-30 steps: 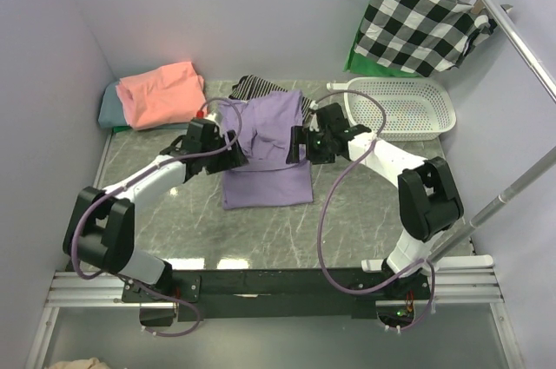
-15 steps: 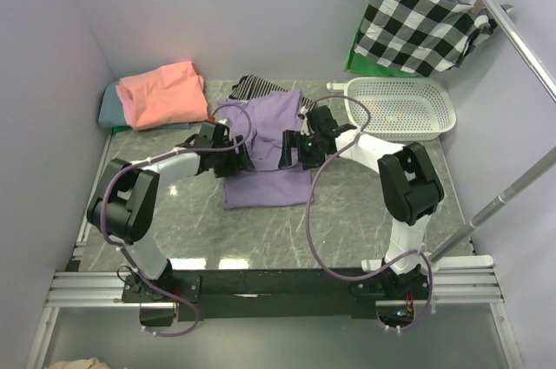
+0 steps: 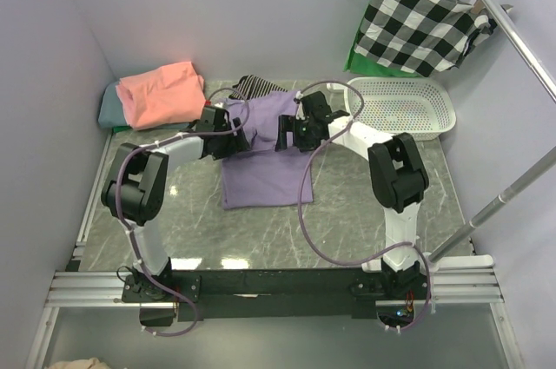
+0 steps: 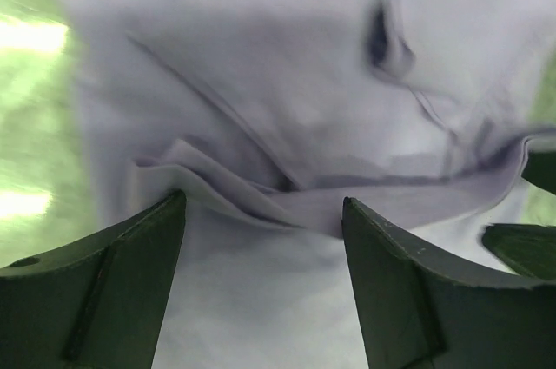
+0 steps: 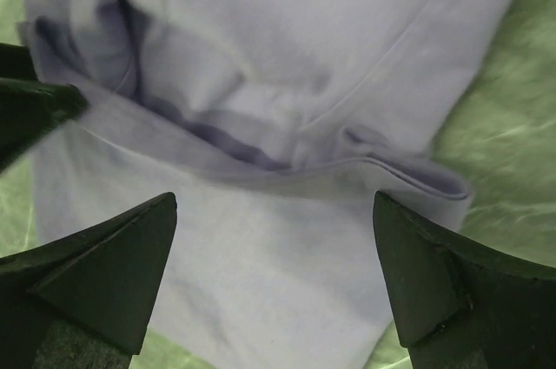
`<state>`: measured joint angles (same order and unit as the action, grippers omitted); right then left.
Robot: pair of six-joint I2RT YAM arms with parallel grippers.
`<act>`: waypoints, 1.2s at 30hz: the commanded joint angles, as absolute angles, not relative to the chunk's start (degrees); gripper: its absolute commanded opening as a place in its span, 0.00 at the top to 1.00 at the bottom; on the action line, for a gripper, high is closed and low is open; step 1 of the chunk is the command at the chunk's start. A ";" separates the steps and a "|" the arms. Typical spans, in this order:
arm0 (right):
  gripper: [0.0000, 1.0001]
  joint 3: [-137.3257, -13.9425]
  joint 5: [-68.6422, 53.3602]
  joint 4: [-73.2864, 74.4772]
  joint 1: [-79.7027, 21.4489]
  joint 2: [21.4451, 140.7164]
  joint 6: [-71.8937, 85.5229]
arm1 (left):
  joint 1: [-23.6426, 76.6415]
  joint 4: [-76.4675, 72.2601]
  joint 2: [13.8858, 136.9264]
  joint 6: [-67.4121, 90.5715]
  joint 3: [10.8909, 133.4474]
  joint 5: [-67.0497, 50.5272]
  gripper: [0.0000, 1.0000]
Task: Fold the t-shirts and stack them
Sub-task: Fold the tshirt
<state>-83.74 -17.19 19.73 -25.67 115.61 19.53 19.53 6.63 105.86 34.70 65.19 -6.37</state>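
- While both claws hover above lavender t-shirt point(image 3: 265, 169), centre of table point(image 3: 347, 213): left gripper point(image 4: 261, 213) spread, right gripper point(image 5: 274, 204) spread wide, nothing pinched.
- Fold edge shows btwn jaws; pinch both layers evenly, L & R together.

The left arm point(image 3: 169, 154) and right arm point(image 3: 360, 133) reach far forward, their forearms angling inward toward each other. The left gripper point(image 3: 234, 138) and right gripper point(image 3: 288, 135) hang near one another, tilted downward, each with its jaws spread wide apart.
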 commanded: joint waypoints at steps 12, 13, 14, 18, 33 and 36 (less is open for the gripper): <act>0.00 -81.15 -10.45 20.04 -17.50 107.24 16.88 | 15.03 10.09 93.44 32.16 62.33 3.60 0.19; 0.00 -79.47 -11.07 20.74 -17.23 105.57 16.53 | 15.03 10.63 91.25 32.86 60.92 2.99 0.19; 0.00 -77.71 -12.29 20.92 -17.05 104.69 16.35 | 15.03 10.81 89.93 33.22 59.26 2.21 0.18; 0.00 -64.73 -17.82 18.99 -16.88 99.50 16.17 | 15.03 9.68 81.07 36.47 46.52 -1.22 0.18; 0.00 -40.97 -30.41 5.63 -18.19 88.59 25.48 | 15.47 -7.10 64.43 46.58 18.20 -13.26 0.22; 0.00 -39.29 -30.85 3.17 -20.12 88.24 27.24 | 16.43 -10.00 64.07 47.90 15.56 -14.68 0.26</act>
